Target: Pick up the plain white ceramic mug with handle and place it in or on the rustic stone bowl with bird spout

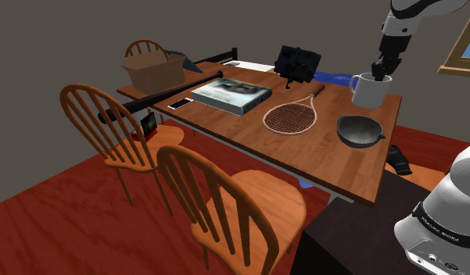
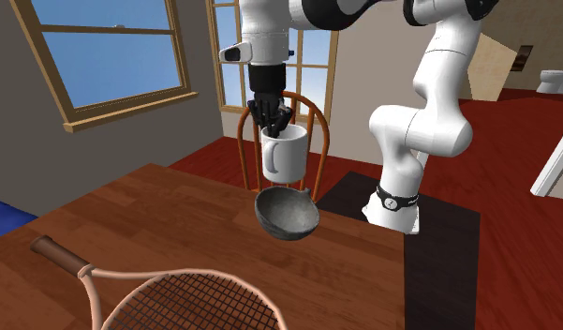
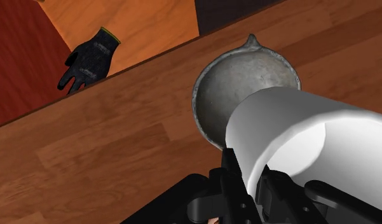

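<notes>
- A white robot arm (image 2: pixel 429 84) reaches down over a wooden desk (image 2: pixel 129 225).
- Its black claw (image 2: pixel 270 117) is clenched on the rim of a plain white mug (image 2: pixel 287 155), with one finger inside the mug and one outside its wall.
- The mug hangs upright in the air, off the desk, with its handle toward the second exterior view's left.
- A grey bowl (image 2: pixel 287 214) with a small pointed spout sits on the desk just below and in front of the mug, near the desk's edge.
- In the shoulder view, the mug is over the desk's far right corner and the bowl lies nearer the camera.
- A racket (image 1: pixel 292 116) lies flat to the left of the bowl.
- Farther left on the desk are a thick book (image 1: pixel 231 94), a phone (image 1: pixel 181 102), a dark bat (image 1: pixel 159 98) and an open cardboard box (image 1: pixel 153 70).
- A black bag (image 1: pixel 297 62) stands at the desk's far side.
- Two wooden chairs (image 1: pixel 225 211) stand at the desk's near side.
- A black glove (image 3: pixel 91 60) lies on an orange-brown surface beyond the desk's edge.
</notes>
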